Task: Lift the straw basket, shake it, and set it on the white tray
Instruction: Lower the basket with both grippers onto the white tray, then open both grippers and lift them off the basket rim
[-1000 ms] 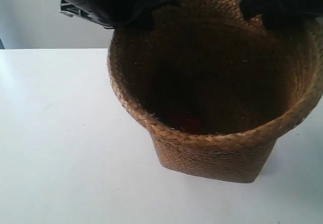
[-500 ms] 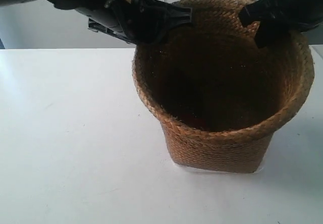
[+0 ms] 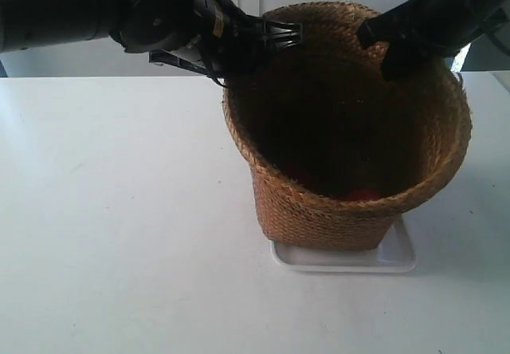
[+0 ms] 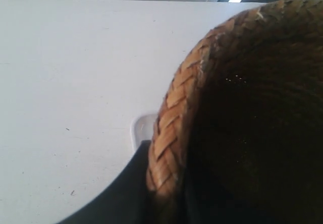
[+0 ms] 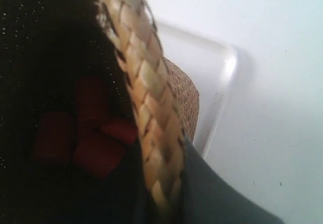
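We see the basket [image 3: 351,186] lowered onto the tray [image 3: 398,260] within the last half second. The left gripper [image 4: 164,183] and the right gripper [image 5: 164,193] clamp its rim; only release remains.

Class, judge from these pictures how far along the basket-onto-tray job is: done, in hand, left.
Done, apparently: the straw basket stands on the white tray, its base inside the rim. In hand: the left gripper and right gripper each clamp the braided rim. Left: open both grippers and draw the arms clear.
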You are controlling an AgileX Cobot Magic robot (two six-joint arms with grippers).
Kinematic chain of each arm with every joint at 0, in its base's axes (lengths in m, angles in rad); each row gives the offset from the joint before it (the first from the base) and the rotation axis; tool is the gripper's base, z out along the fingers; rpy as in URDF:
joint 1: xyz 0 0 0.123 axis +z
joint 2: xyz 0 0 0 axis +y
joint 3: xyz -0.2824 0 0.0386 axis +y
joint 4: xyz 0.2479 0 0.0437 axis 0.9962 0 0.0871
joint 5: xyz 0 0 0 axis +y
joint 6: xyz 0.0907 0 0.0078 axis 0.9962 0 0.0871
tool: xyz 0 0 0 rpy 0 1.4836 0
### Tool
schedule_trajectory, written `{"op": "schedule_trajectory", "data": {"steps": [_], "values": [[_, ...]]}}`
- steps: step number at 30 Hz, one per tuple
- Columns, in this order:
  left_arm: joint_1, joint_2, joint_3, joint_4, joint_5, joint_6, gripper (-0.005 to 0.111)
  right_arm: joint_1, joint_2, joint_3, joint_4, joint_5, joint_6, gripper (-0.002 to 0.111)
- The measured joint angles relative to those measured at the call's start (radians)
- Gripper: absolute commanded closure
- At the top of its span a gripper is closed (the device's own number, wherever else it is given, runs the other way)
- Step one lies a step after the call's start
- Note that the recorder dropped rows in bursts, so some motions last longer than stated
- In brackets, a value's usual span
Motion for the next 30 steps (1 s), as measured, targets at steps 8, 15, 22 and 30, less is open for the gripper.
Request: {"op": "schedule_trajectory", "data": {"steps": [8,15,22,30], "values": [[0.007,0.013,0.0,0.001,-0.026,-0.027,0.107,0.0,0.014,-0.008,-0.014,-0.005,-0.01,0.108],[0.007,0.021,0.0,-0.026,-0.066,-0.027,0.107,0.0,0.014,-0.008,-0.047,-0.014,-0.01,0.108],[0.009,0.025,0.0,-0.031,-0.085,-0.022,0.107,0.0,0.014,-0.008,-0.056,-0.031,-0.01,0.102],[0.009,0.025,0.0,-0.041,-0.076,0.044,0.084,-0.002,0.02,-0.008,-0.056,-0.006,-0.01,0.048]]}}
